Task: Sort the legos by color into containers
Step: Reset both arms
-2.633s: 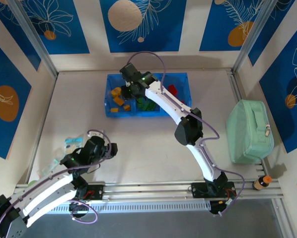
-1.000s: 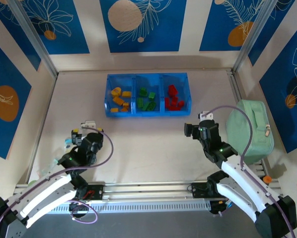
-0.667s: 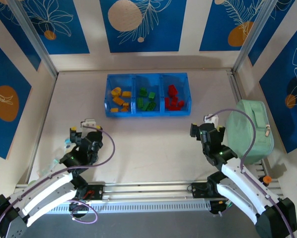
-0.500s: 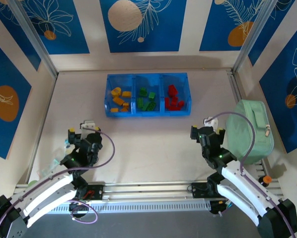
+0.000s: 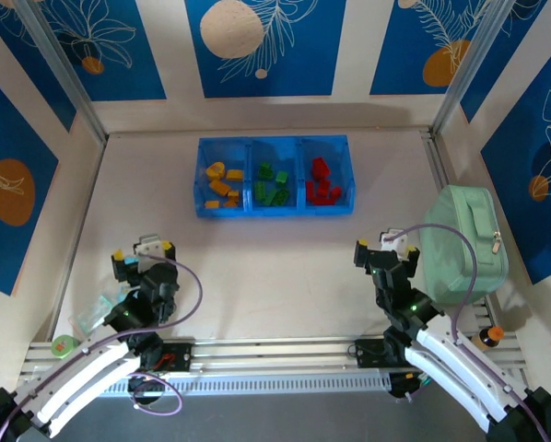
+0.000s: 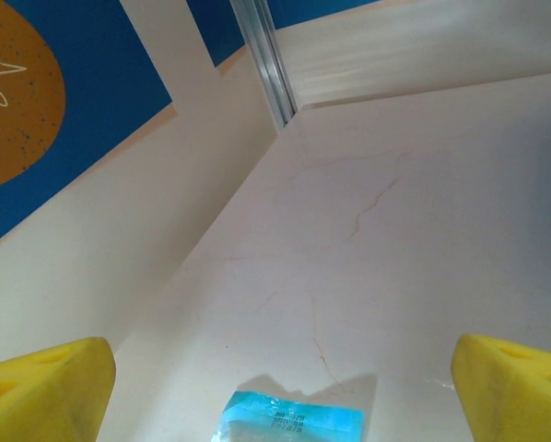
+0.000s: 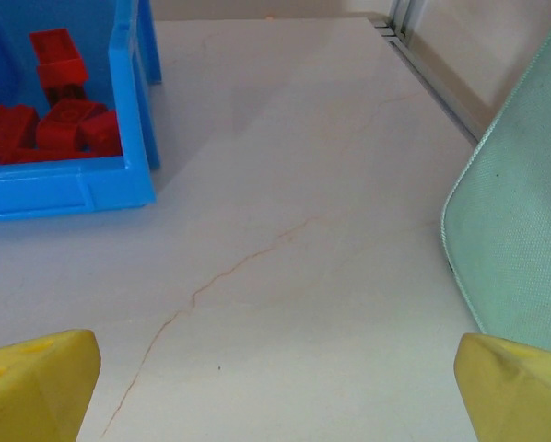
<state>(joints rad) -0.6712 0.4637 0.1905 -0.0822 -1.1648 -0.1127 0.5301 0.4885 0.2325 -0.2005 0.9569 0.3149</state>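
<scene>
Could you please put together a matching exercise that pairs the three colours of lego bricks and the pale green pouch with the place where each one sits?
Column 1
1. orange-yellow legos
2. green legos
3. red legos
4. pale green zipped pouch

Column 2
A. right compartment of the blue tray
B. on the table, near its right edge
C. left compartment of the blue tray
D. middle compartment of the blue tray

Right pairs: 1-C, 2-D, 3-A, 4-B.
</scene>
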